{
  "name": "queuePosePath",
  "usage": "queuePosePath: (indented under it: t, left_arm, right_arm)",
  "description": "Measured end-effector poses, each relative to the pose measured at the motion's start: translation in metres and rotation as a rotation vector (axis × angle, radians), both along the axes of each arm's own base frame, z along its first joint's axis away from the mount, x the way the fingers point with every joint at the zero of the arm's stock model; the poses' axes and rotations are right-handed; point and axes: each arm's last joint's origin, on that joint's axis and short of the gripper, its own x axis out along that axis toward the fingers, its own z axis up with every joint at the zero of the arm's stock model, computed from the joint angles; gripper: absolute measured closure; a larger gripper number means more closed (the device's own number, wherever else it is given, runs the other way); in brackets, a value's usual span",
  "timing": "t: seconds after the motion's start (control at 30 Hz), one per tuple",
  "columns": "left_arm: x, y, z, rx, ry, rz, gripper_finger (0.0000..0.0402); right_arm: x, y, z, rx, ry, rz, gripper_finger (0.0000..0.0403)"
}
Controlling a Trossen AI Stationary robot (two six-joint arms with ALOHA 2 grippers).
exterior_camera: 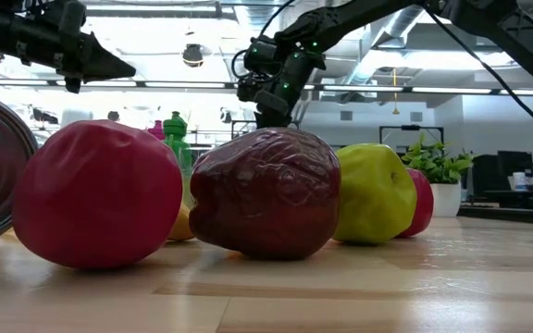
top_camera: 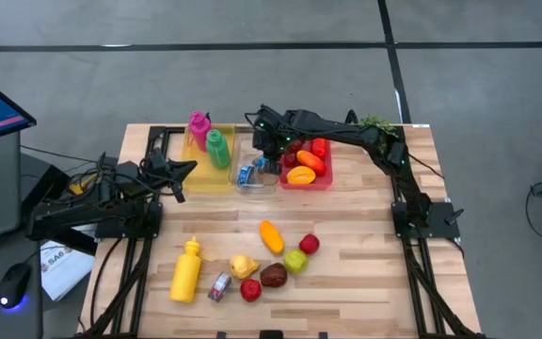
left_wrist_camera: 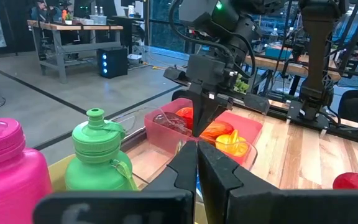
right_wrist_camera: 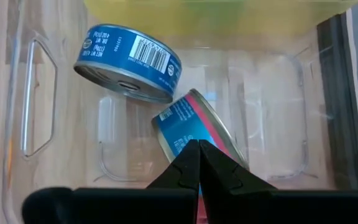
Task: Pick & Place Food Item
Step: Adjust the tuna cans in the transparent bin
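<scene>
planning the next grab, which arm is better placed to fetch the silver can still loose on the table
Likely the left. Its tool hangs shut and empty on the same side as the silver can, while the right tool is shut over the clear bin at the far edge.

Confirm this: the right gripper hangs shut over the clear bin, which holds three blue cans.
Not quite. The right wrist view shows two blue cans in the clear bin, not three. The rest stands: the right gripper hangs shut over that bin.

A red fruit (exterior_camera: 95, 194), dark red apple (exterior_camera: 266, 190) and yellow-green apple (exterior_camera: 375, 192) sit near; a green bottle (exterior_camera: 176, 139) stands far behind.
</scene>
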Motion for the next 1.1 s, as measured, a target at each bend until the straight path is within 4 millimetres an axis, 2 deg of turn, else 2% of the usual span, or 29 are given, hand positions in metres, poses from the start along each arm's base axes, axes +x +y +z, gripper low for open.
queuePosePath:
  t: [0.1, 0.2, 0.37, 0.57, 0.8, 1.1]
  left_arm:
    - [0.000, 0.000, 0.000, 0.000, 0.000, 0.000, 0.0399]
    - [0.000, 0.000, 0.000, 0.000, 0.000, -0.001, 0.0399]
    - [0.000, 0.000, 0.000, 0.000, 0.000, -0.003, 0.0399]
    - [0.000, 0.000, 0.000, 0.000, 0.000, -0.003, 0.0399]
    - [0.000, 0.000, 0.000, 0.000, 0.000, -0.002, 0.0399]
    - [0.000, 0.000, 0.000, 0.000, 0.000, 0.001, 0.0399]
  right_arm:
    - [0.001, 0.001, -0.006, 0.011, -0.018, 0.000, 0.0403]
    - [0.000, 0.006, -0.024, 0.017, 0.010, 0.010, 0.0403]
    - [-0.002, 0.008, -0.031, 0.027, 0.020, 0.022, 0.0403]
    - [-0.008, 0.013, -0.044, 0.034, 0.121, 0.078, 0.0403]
    - [-0.006, 0.013, -0.040, 0.013, 0.083, 0.091, 0.0403]
    - [0.003, 0.016, -0.015, -0.015, 0.011, 0.103, 0.0403]
